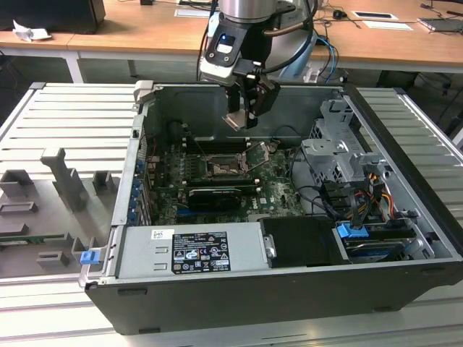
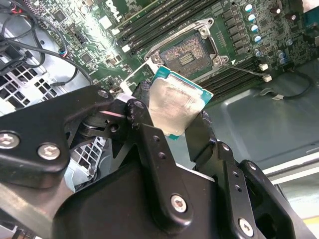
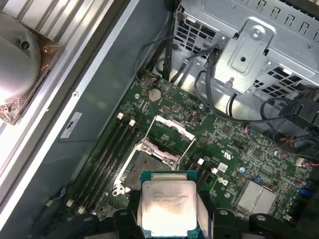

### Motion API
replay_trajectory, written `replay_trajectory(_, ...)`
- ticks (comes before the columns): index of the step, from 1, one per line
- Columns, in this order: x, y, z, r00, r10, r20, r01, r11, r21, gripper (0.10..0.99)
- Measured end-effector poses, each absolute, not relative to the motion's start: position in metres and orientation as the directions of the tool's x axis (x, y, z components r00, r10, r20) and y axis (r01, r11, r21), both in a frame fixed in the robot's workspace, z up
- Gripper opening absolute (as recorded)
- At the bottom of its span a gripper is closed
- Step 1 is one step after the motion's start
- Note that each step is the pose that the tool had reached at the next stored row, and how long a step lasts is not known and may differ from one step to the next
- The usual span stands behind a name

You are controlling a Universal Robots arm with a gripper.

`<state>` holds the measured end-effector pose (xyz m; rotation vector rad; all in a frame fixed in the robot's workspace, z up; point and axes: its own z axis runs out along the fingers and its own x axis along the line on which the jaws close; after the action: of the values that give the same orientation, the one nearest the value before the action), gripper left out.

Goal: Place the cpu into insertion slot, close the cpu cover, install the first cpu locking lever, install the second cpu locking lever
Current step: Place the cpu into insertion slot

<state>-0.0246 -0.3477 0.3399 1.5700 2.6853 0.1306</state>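
End effector clenched on the cpu by opposite edges, held clear above the bare insertion slot; cpu cover swung open.

Chip clamped in gripper, up over socket, not touching. Cover stands open at socket's edge. Memory slots flank socket. Drive cage on socket's exterior-view right.
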Motion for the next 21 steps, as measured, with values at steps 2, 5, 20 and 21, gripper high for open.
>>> replay_trajectory(2,-0.0246,-0.3477,0.3393,-0.488,0.872,0.018,0.87,0.485,0.087,0.525)
replay_trajectory(5,-0.0246,-0.3477,0.3386,-0.484,0.875,0.018,0.873,0.48,0.086,0.525)
replay_trajectory(20,-0.0246,-0.3476,0.3343,-0.39,0.921,0.017,0.918,0.387,0.085,0.525)
replay_trajectory(21,-0.0246,-0.3476,0.3338,-0.382,0.924,0.017,0.921,0.379,0.085,0.525)
